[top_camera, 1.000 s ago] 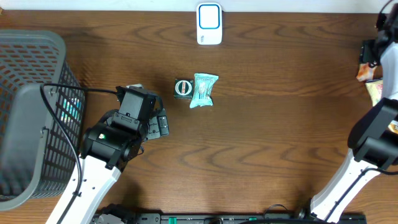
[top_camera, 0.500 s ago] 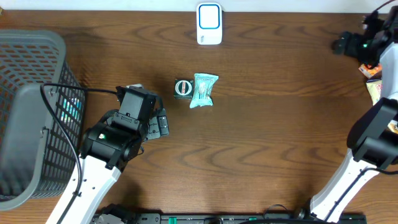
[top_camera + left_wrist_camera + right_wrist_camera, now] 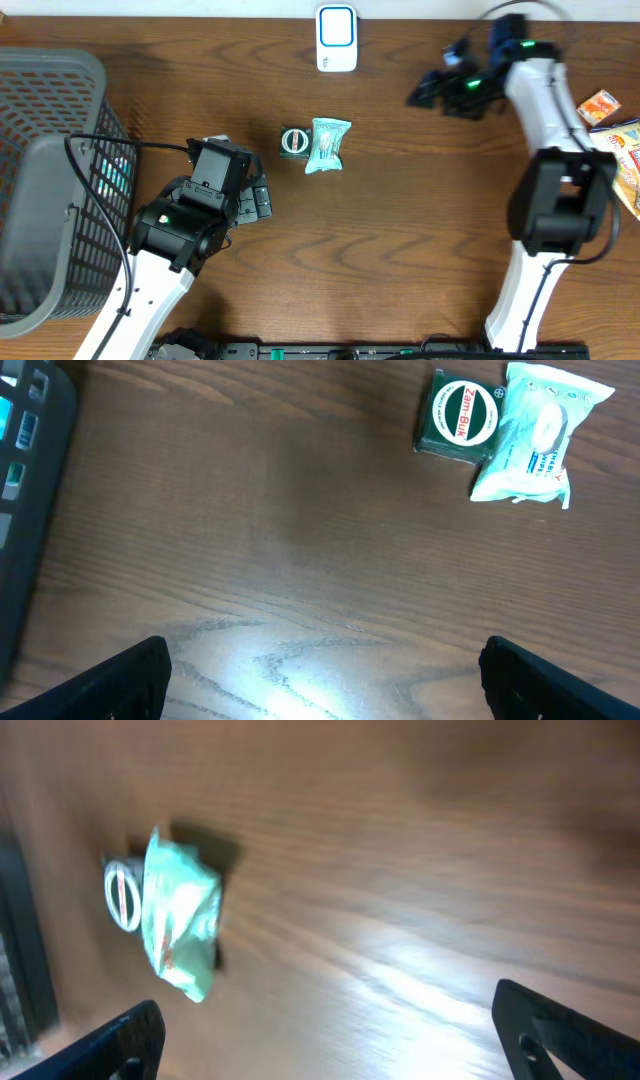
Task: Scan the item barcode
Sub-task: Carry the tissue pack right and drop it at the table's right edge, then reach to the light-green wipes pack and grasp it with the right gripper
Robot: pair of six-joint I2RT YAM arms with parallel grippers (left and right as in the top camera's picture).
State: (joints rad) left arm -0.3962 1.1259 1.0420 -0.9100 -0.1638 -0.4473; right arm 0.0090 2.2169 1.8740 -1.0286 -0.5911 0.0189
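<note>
Overhead and wrist views of the surface [image 3: 420, 230]. At mid-surface lie two candidate items: a dark green box [image 3: 294, 141] and a mint-green pouch [image 3: 327, 146], the pouch resting against the box on the side toward the right arm. The white scanner [image 3: 336, 38] stands at the far edge, well apart from both. The left gripper [image 3: 258, 199] is released, jaws wide and empty, near the box; the right gripper [image 3: 428, 90] is likewise spread and empty, above the surface between the scanner and the snack packets [image 3: 600, 105]. A basket [image 3: 40, 150] stands beside the left arm. The box's round white label reads "Zam-Buk" in red; the pouch's print is too small to read. Judged handling: the box looks light and rigid, best pinched across two opposite sides; the pouch looks light, soft and crinkly, likely slippery, best taken across its middle or by a crimped end. No barcode is visible on either.
</note>
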